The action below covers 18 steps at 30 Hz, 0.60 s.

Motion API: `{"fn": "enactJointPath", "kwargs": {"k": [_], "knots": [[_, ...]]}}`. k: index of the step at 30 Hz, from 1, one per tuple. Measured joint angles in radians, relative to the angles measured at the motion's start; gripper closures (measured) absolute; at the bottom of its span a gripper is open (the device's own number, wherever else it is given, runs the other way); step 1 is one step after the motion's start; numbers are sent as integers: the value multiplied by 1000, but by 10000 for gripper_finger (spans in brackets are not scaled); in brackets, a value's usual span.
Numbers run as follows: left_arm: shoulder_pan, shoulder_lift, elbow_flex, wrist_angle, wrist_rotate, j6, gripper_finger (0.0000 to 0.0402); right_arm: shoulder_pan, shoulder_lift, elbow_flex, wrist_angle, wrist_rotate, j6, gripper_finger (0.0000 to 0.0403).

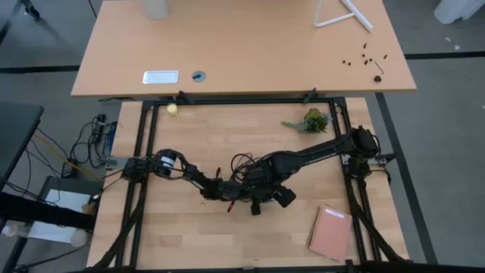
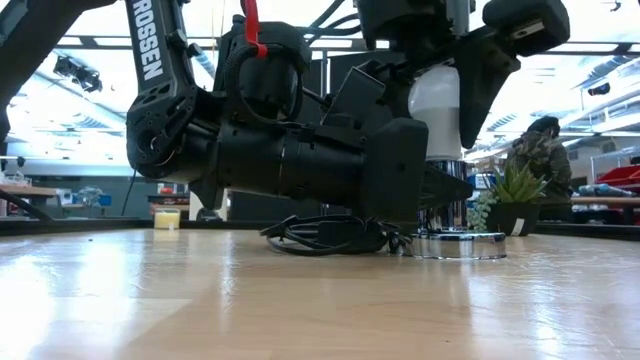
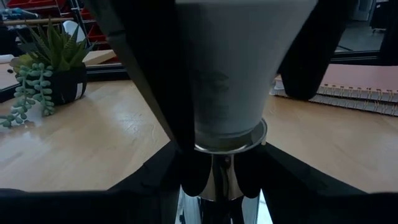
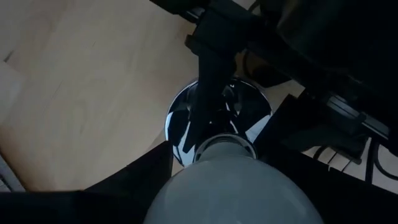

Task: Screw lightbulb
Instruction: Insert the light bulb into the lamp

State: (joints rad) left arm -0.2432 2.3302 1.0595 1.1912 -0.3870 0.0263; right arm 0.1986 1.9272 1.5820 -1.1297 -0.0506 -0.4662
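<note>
Pinching lightbulb, right gripper (above), left gripper clamping socket.

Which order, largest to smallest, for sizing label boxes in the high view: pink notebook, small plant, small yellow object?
1. pink notebook
2. small plant
3. small yellow object
The gaps are clear; no ties.

Both arms meet mid-table. Lightbulb stands upright over socket disc, base down in it, w/ right gripper around it from above. Left gripper sits level at socket neck, below bulb. Cord lies just left of disc. Plant behind; notebook front-right.
</note>
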Motion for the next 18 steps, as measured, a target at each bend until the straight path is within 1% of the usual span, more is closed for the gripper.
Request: {"fn": "enactJointPath", "kwargs": {"k": [6,18], "knots": [[0,0,0,0,-1,-3,220,-4,-5,-40,47,2,40,140],[0,0,0,0,-2,-4,220,-4,-1,-41,55,10,140,140]]}}
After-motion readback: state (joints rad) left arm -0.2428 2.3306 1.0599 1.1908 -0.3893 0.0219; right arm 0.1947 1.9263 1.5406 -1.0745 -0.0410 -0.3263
